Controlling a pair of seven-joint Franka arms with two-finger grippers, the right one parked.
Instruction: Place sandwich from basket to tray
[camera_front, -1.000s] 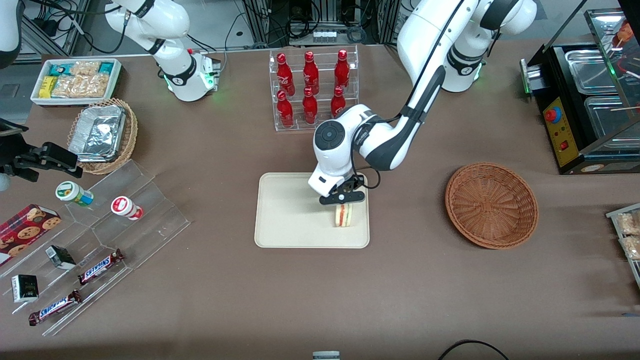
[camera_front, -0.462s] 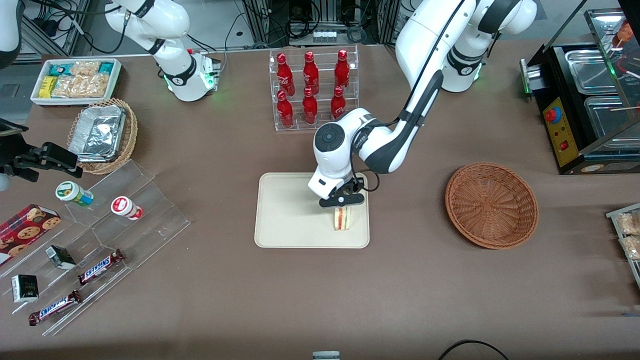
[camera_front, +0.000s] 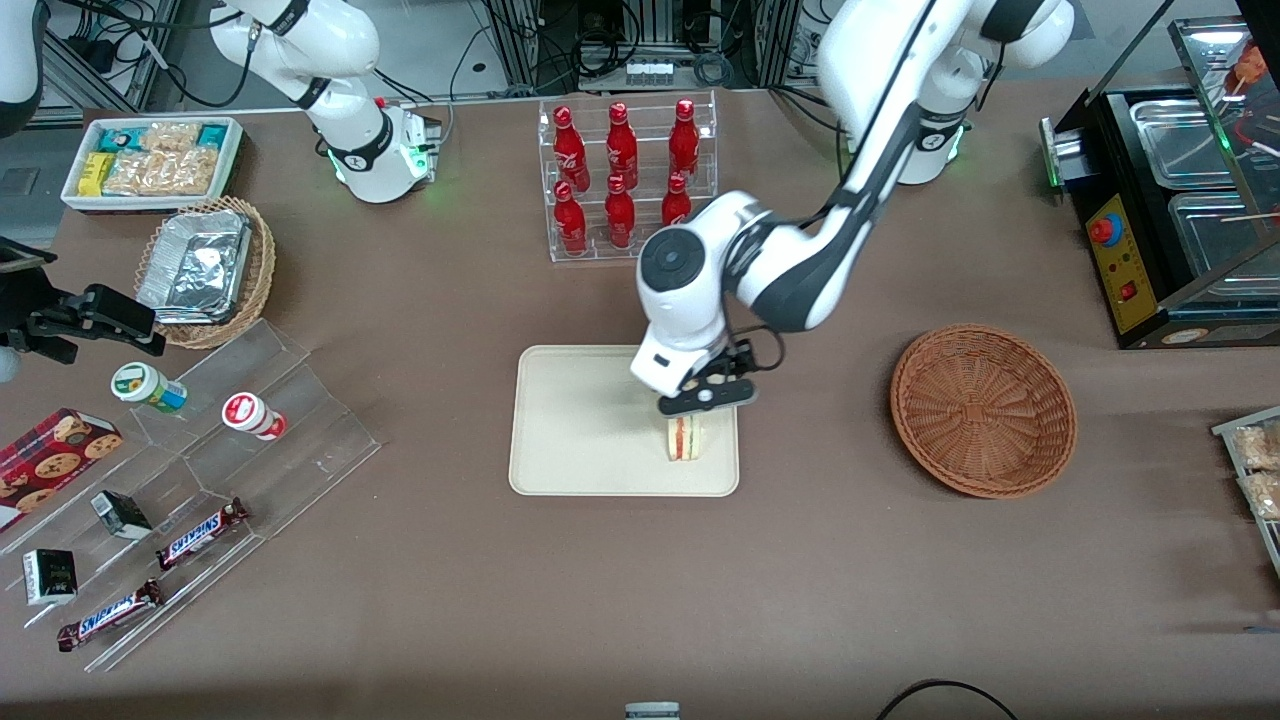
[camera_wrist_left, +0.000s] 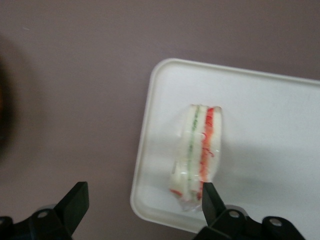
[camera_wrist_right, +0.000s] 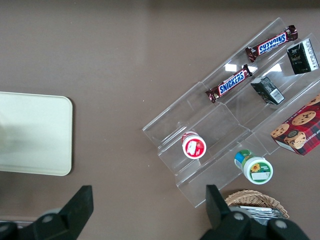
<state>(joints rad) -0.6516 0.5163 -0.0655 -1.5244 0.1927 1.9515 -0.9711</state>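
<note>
The sandwich (camera_front: 686, 438) stands on its edge on the cream tray (camera_front: 580, 420), near the middle of the tray's edge toward the working arm's end. Its red and green filling stripe faces up (camera_wrist_left: 199, 150). My left gripper (camera_front: 706, 397) hovers just above it, open, with nothing between the fingers. In the left wrist view the gripper (camera_wrist_left: 143, 192) straddles the tray (camera_wrist_left: 270, 130) rim, one finger beside the sandwich without gripping it. The reddish-brown basket (camera_front: 983, 408) sits empty toward the working arm's end. The tray's edge (camera_wrist_right: 35, 132) also shows in the right wrist view.
A clear rack of red bottles (camera_front: 625, 175) stands farther from the front camera than the tray. A clear stepped stand with snacks (camera_front: 230, 440), a tan basket of foil containers (camera_front: 205, 265) and a white bin (camera_front: 150, 160) lie toward the parked arm's end. A black appliance (camera_front: 1180, 200) stands near the basket.
The gripper has risen off the sandwich and shifted slightly toward the working arm's end. The sandwich settled on the tray and has stayed put since.
</note>
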